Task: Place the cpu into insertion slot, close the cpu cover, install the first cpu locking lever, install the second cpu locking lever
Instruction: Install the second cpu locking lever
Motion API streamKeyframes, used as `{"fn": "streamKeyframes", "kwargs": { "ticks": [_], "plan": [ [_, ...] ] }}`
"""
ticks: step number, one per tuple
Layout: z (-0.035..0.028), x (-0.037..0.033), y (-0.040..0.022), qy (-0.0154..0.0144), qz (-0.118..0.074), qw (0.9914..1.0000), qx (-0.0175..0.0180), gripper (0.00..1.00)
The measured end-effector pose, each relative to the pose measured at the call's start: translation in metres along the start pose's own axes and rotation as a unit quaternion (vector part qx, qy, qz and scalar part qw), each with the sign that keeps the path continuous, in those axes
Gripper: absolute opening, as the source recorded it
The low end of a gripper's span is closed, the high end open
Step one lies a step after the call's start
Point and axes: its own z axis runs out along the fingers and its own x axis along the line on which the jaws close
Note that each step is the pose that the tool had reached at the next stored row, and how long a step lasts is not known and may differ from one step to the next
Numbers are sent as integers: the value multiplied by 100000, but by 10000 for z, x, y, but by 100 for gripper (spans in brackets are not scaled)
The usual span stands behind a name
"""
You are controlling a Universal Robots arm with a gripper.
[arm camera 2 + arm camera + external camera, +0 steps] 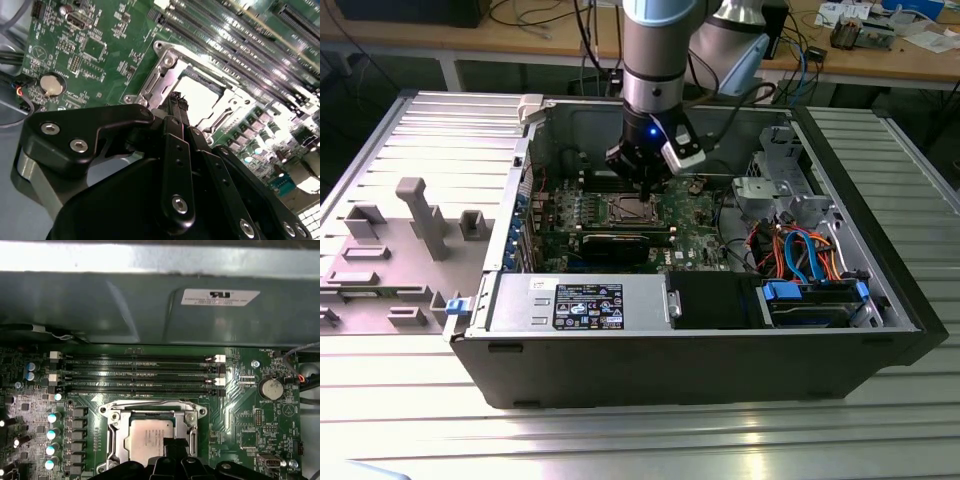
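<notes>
End effector (176,100) hangs straight down from the upright arm, fingers pressed together with nothing between them, tip just above the chip (150,437). In the first wrist view the chip lies at nine to ten o'clock from the fingertips, seated in the socket (150,412) with the cover frame (189,432) down around it.

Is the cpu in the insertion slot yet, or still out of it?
In. The cpu lies flat inside the insertion slot in the first wrist view, with the gripper right above its edge.
</notes>
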Motion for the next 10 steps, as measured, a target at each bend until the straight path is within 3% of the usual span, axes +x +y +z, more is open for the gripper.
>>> {"fn": "streamKeyframes", "kwargs": {
  "ticks": [5,7,10],
  "plan": [
    [-31,1,-40,2,5,100000,18,11],
    [-97,-2,-49,4,-3,100000,62,11],
    [-101,-1,-90,2,-3,100000,62,11]
  ]
}}
